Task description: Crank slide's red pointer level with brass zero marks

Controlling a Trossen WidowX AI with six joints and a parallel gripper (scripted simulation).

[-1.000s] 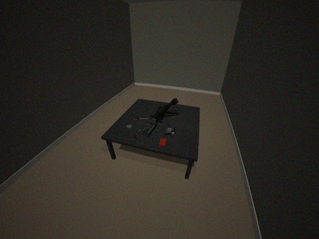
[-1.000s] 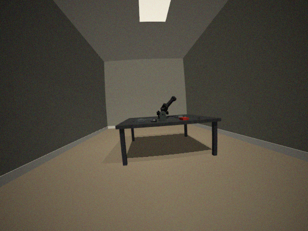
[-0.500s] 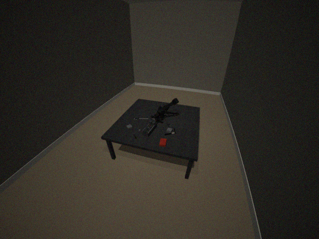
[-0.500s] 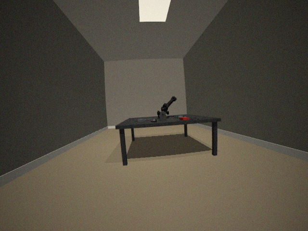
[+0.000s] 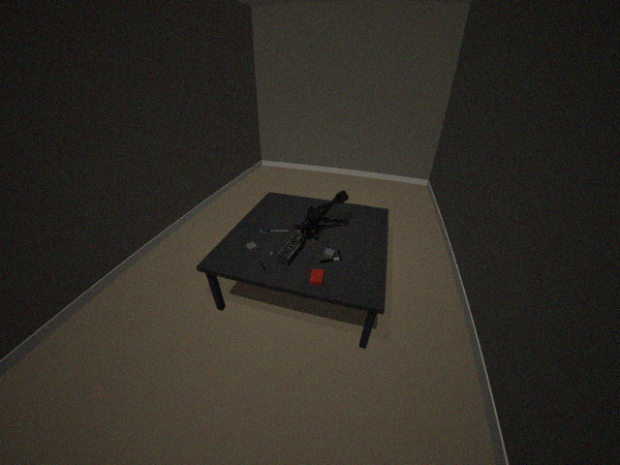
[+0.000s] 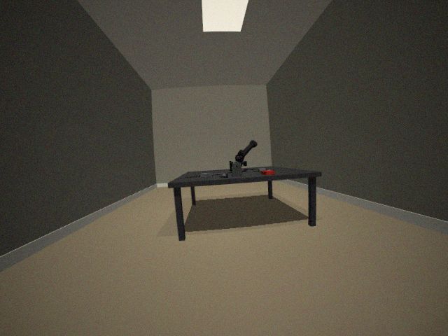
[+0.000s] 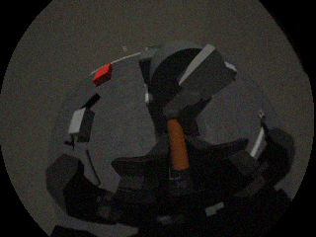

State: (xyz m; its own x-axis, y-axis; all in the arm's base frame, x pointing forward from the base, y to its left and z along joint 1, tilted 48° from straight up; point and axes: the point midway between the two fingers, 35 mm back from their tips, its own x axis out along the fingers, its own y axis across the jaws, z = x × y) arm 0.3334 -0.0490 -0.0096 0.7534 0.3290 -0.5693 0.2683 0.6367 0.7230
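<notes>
1. Dim light falls on a dark table, its top carrying the grey machine near the middle.
2. The crank's orange handle shows in the wrist view, in front of the machine's grey, partly rounded bodywork.
3. The gripper is closed around this handle, its jaws nearly together, with one dark finger on either side of the orange grip.
4. Whether the slide's red pointer is level with the two brass zero marks cannot be told; they are too small and dark to read.
5. Behind the machine in the top view, the black arm slants upward, its raised end well above the tabletop.
6. A pale box stands near the machine, and a red block lies closer to the table's edge.
7. On the machine's other side lie a thin pale rod and a small grey piece.
8. Beyond the table are a tan floor and grey walls, under a bright ceiling panel.
</notes>
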